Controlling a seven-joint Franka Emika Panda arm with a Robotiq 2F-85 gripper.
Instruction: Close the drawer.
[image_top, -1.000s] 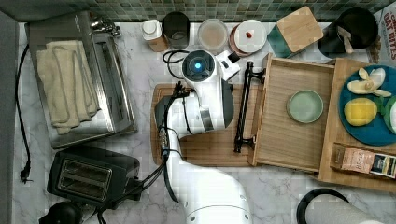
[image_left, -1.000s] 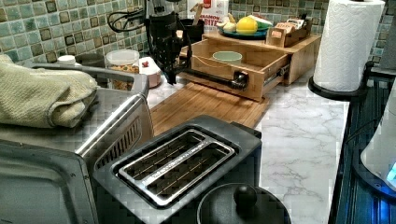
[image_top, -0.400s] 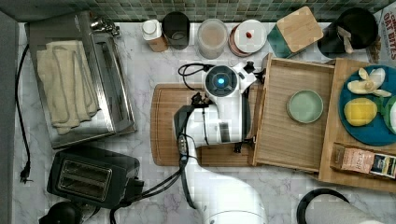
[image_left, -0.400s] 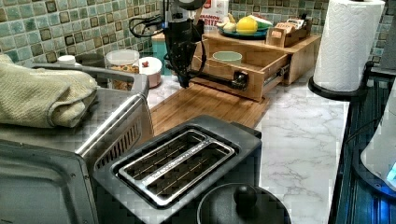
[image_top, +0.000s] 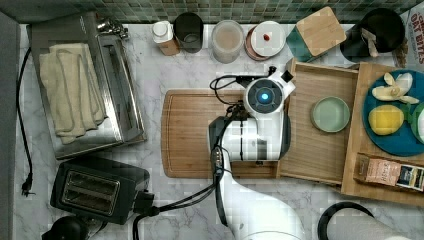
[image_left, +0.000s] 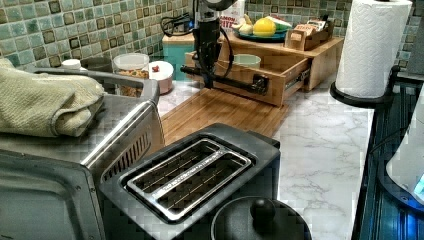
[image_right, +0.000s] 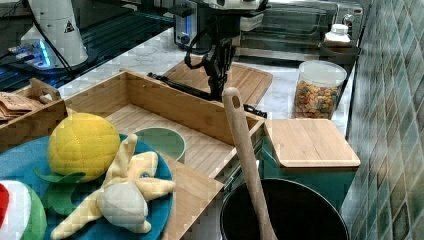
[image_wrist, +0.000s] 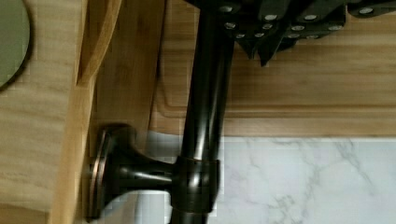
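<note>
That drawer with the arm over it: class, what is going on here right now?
A white robot arm has brought its end effector down onto the black handle of the drawer. The drawer stands pulled out over the cutting board, with a green bowl inside. It is not yet closed; the arm seems placed to push it in.

Light matt wood drawer (image_top: 320, 145), glossy black metal handle (image_wrist: 203, 116), veined marble counter (image_left: 325, 145).
</note>
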